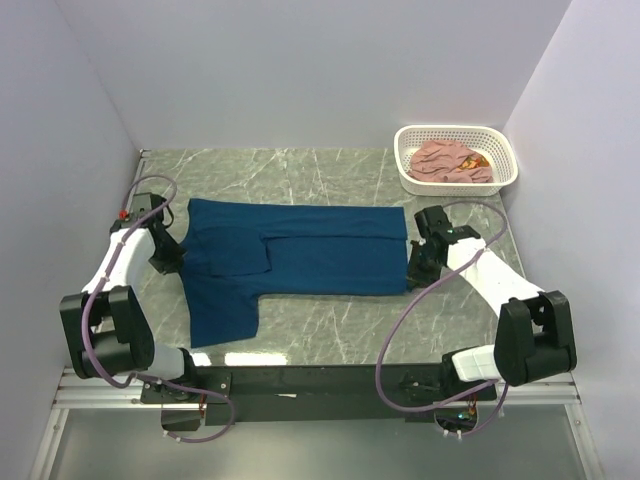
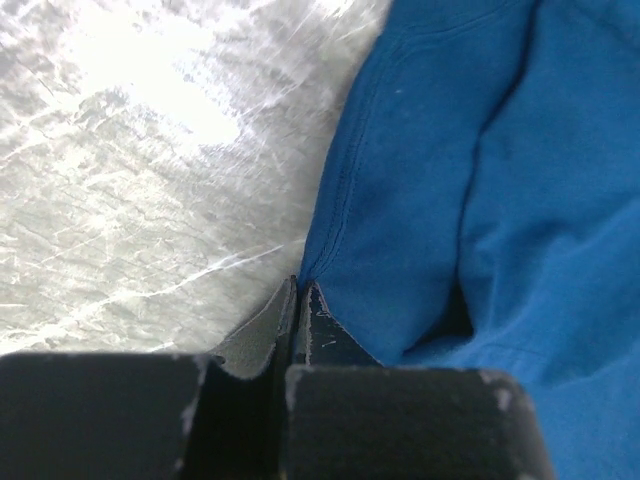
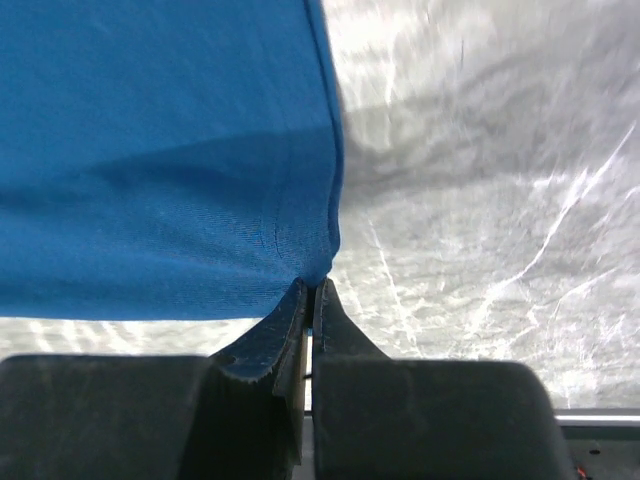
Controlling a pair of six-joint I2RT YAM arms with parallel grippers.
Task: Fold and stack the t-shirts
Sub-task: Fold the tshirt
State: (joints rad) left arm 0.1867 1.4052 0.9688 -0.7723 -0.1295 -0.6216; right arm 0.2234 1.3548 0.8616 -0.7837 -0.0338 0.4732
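Navy t-shirt (image 1: 300, 262) lies partly folded on the marble tabletop (image 1: 300, 165), its near part held up and stretched between the two end effectors. The left end effector (image 1: 172, 255) sits at the shirt's left edge, its jaws pressed together on the seam there, with the cloth running off to its right. The right end effector (image 1: 415, 262) is at the opposite edge, its jaws closed tight on a corner of the fabric. Beyond the right end effector, well apart, a pink t-shirt (image 1: 450, 160) lies crumpled in a white basket (image 1: 420, 185).
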